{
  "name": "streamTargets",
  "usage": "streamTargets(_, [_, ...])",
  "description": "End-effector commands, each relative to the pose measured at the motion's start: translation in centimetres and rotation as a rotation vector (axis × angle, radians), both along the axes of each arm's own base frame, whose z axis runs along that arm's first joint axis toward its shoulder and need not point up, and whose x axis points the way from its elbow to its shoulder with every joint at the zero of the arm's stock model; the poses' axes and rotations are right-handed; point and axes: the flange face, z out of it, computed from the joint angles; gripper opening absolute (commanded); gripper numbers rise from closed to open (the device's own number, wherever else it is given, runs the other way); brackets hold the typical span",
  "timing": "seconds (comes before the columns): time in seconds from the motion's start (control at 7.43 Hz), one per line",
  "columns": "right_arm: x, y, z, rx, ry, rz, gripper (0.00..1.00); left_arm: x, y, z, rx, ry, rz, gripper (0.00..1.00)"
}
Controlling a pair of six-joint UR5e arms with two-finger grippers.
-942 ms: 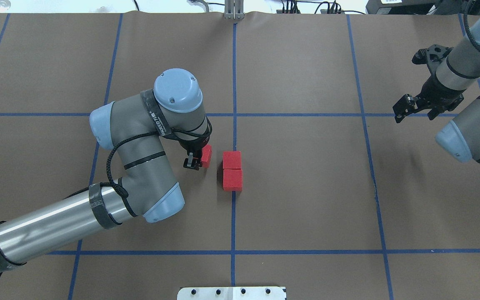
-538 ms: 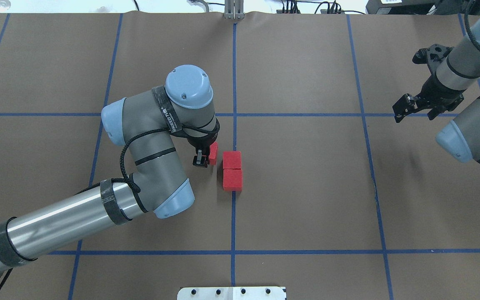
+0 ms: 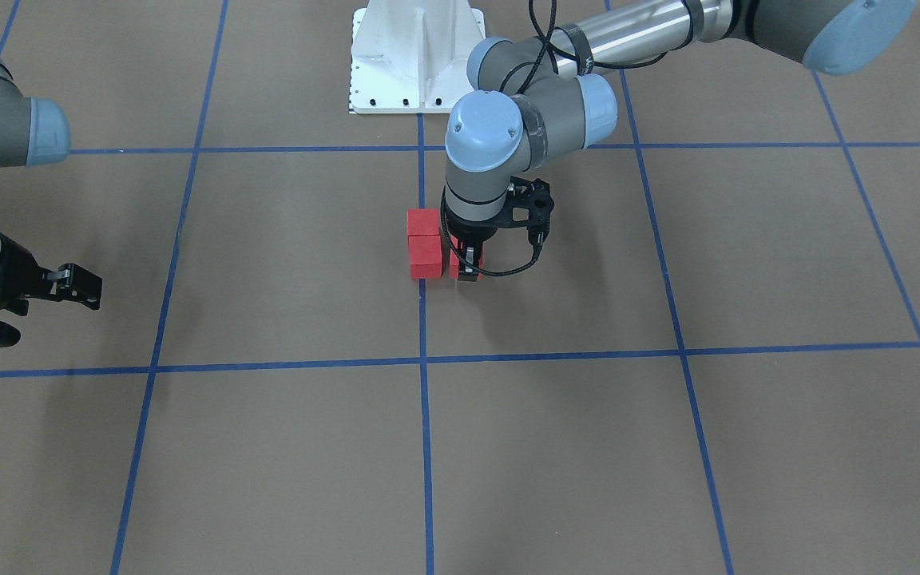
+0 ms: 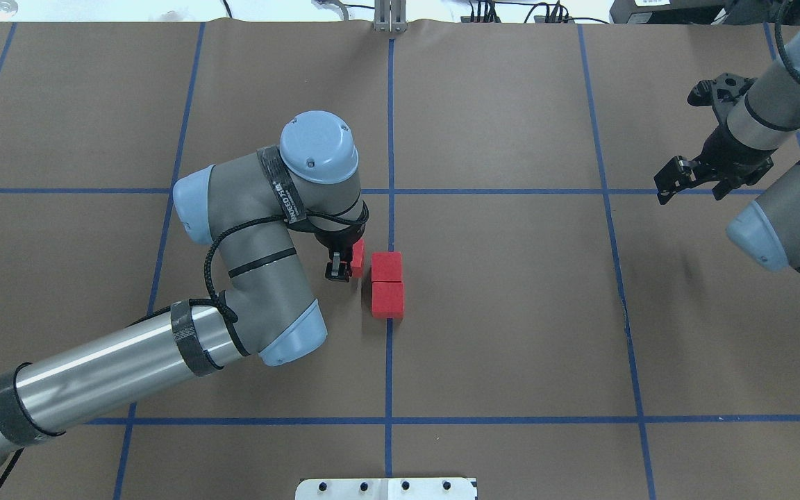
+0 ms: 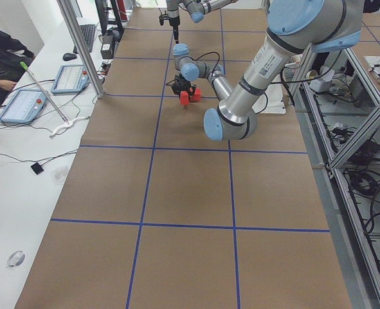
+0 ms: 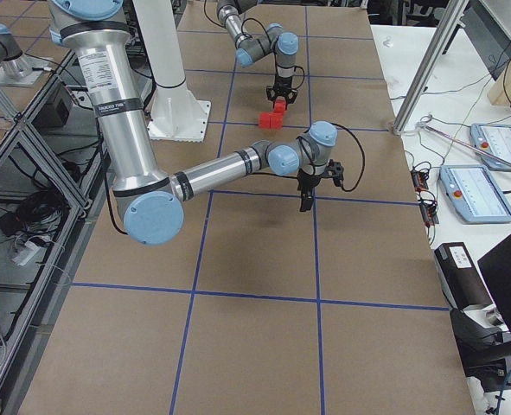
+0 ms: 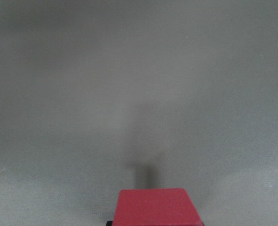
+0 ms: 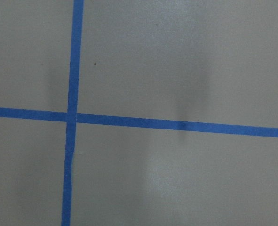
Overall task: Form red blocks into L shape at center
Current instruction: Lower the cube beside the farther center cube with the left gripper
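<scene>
The room is a lab bay. Aluminium frame posts (image 5: 80, 45) and a white side bench (image 5: 22, 148) carrying control tablets (image 5: 24, 106) run along the left of the left-side view.

The desk (image 4: 511, 333) fills the overhead view, covered in a matte brown sheet and ruled into big squares by blue tape lines (image 4: 511, 419). A white pedestal base (image 3: 416, 56) stands at the top centre of the front-facing view.

The left arm (image 4: 254, 250) reaches in from the lower left of the overhead view. The right arm (image 4: 782, 208) hangs at the right edge; the right gripper (image 4: 692, 191) has its fingers apart and holds nothing.

The left gripper (image 4: 339, 267) is clamped on the third block (image 4: 357, 258), just left of the middle. Two red blocks (image 4: 387, 298) already sit touching in a short row on the centre line (image 4: 390, 139). The held one is just beside the upper of the pair, with a thin gap showing. Whether it rests on the desk I cannot tell.

By my reading, the L lacks only its foot: close that gap and release.
</scene>
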Motion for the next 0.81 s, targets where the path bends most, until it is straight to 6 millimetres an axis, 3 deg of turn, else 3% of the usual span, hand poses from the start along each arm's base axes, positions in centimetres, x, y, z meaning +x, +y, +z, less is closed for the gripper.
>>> streamTargets(0.0, [0.02,0.05,-0.24,0.001,-0.003,0.002,1.0,0.1,0.0,-0.05,-0.004,0.001,-0.001,0.0])
streamTargets(0.67, [0.02,0.06,-0.32,-0.006,-0.003,0.011,1.0,0.55,0.41,-0.36,-0.019,0.002,-0.007,0.0])
